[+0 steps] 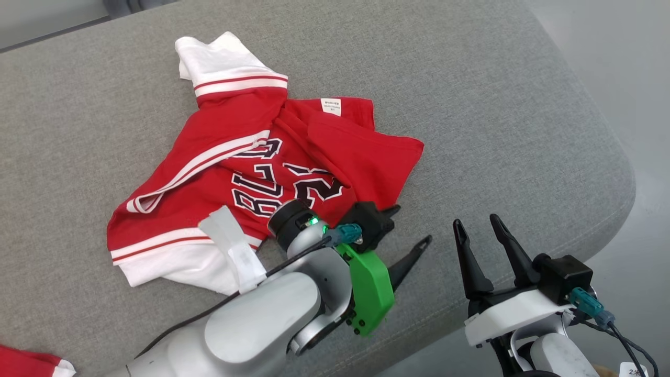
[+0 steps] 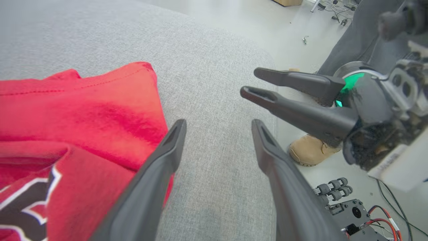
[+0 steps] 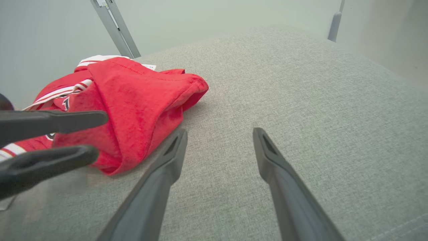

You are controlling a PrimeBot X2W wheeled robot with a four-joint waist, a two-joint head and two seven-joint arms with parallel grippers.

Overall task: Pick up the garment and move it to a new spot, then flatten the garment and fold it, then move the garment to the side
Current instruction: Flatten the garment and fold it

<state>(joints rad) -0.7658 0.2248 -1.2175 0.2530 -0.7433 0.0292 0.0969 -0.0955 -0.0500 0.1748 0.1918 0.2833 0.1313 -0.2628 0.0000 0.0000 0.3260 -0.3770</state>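
A red garment (image 1: 251, 162) with white striped trim and dark lettering lies crumpled on the grey upholstered cushion (image 1: 471, 104). My left gripper (image 1: 413, 224) stands open just off the garment's near right corner, with nothing between its fingers. In the left wrist view the garment (image 2: 83, 117) lies to the left of the left gripper (image 2: 219, 124), one finger over its edge. My right gripper (image 1: 476, 221) is open and empty over bare cushion, right of the left one. In the right wrist view the right gripper (image 3: 219, 132) points past the garment (image 3: 133, 97), and the left gripper (image 3: 98, 134) shows at the left.
The cushion's rounded edge drops to the floor at the right (image 1: 617, 199). A second red and white cloth (image 1: 31, 364) shows at the lower left. A person's foot in a tan shoe (image 2: 309, 150) stands on the floor beside the cushion, near loose electronics (image 2: 351, 214).
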